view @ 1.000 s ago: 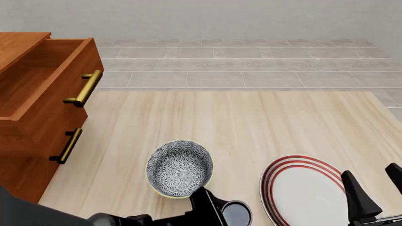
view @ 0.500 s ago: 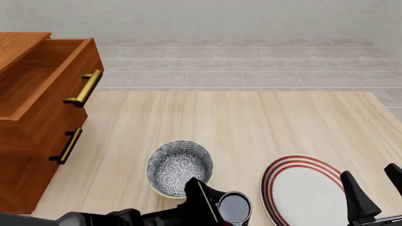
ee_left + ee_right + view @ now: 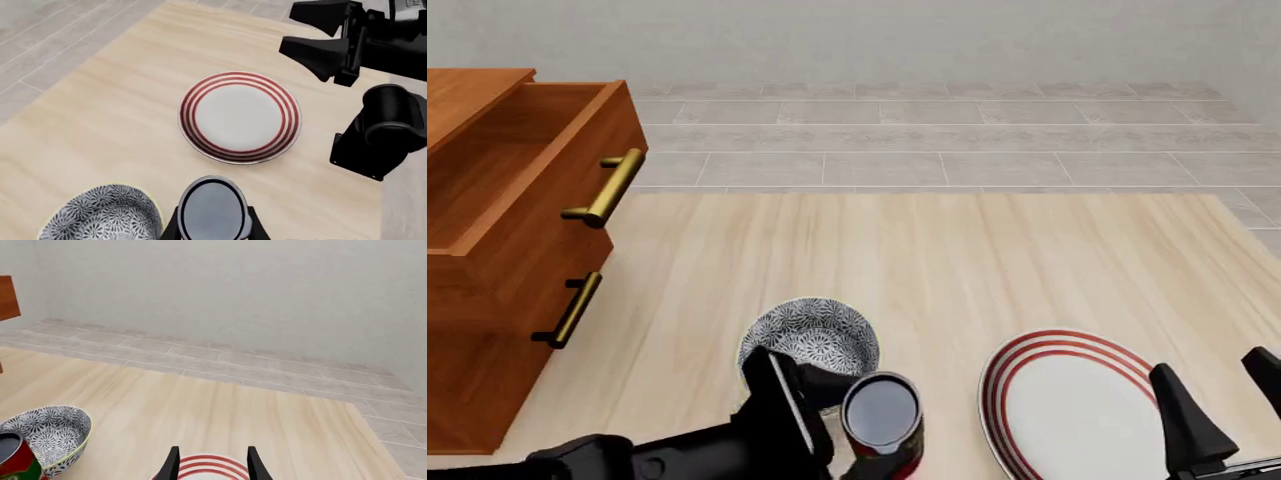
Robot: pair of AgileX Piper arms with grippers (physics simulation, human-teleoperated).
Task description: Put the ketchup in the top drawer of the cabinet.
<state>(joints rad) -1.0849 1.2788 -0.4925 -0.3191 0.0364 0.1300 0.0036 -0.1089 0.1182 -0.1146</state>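
Observation:
The ketchup [image 3: 882, 424], a small red can with a dark round top, hangs just above the table's near edge beside the bowl, with my left gripper [image 3: 835, 432] shut on it. The left wrist view shows its top [image 3: 212, 209] between the two fingers [image 3: 171, 229]. At the far left stands the cabinet [image 3: 481, 345], its top drawer [image 3: 554, 200] pulled open and showing nothing inside. My right gripper [image 3: 1217, 412] hovers open over the plate's right edge, holding nothing; its fingers [image 3: 173, 462] stand apart in the right wrist view.
A grey patterned bowl [image 3: 810, 338] sits just beyond the ketchup. A white plate with red rings [image 3: 1068, 400] lies at the near right. The lower drawer's brass handle [image 3: 569, 310] is shut against the cabinet front.
My left gripper has risen and shifted left toward the bowl, carrying the ketchup with it; the can now shows its red body. The right arm has stayed put.

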